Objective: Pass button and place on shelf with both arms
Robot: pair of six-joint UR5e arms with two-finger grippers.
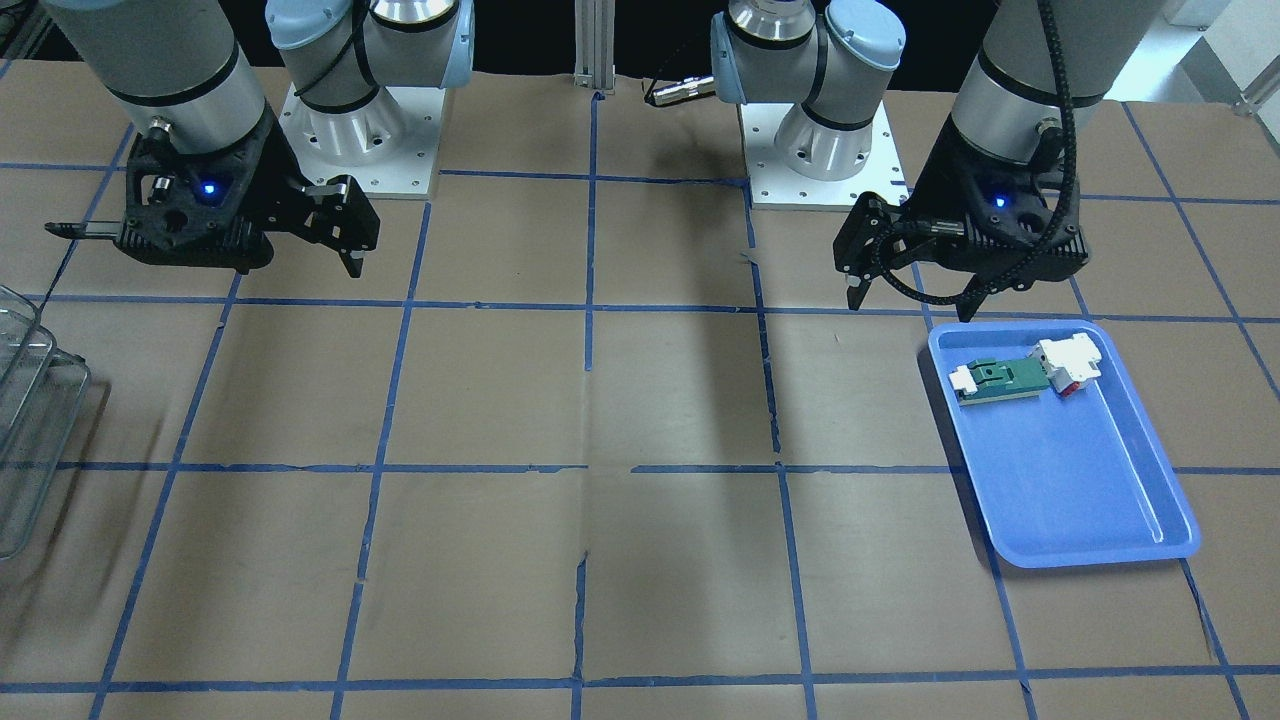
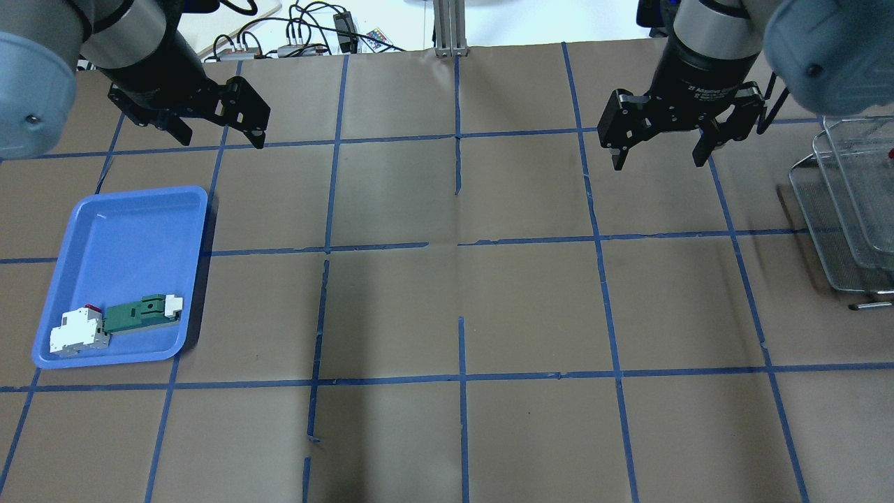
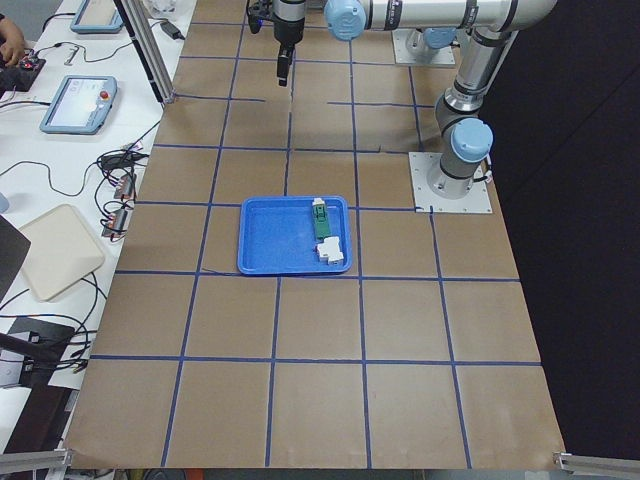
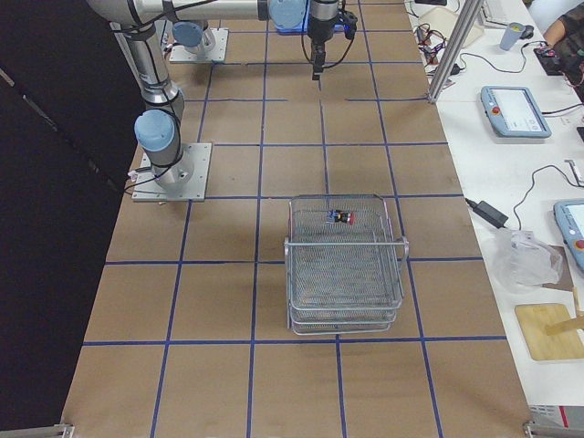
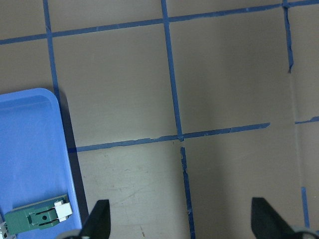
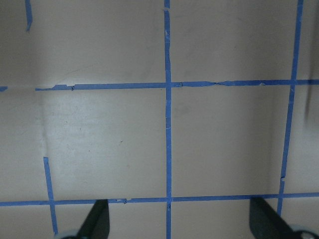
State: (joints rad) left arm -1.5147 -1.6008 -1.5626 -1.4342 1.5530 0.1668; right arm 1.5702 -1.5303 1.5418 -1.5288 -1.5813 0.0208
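Observation:
The button point(image 4: 344, 217) lies on its side in the top tier of the wire-mesh shelf point(image 4: 345, 274), near the tier's far edge. The shelf also shows at the right edge of the overhead view point(image 2: 831, 209) and at the left edge of the front view point(image 1: 30, 400). My right gripper point(image 2: 658, 159) hangs open and empty above the table, to the left of the shelf; its wrist view point(image 6: 182, 224) shows only paper and tape. My left gripper point(image 2: 222, 136) is open and empty, beyond the blue tray point(image 2: 126, 223).
The blue tray point(image 1: 1080, 480) holds a green-and-white flat part point(image 2: 143, 312) and a white-and-red block point(image 2: 78, 332) at its near end. Brown paper with a grid of blue tape point(image 2: 457, 241) covers the table. The arm bases point(image 1: 820, 150) stand at the robot's edge.

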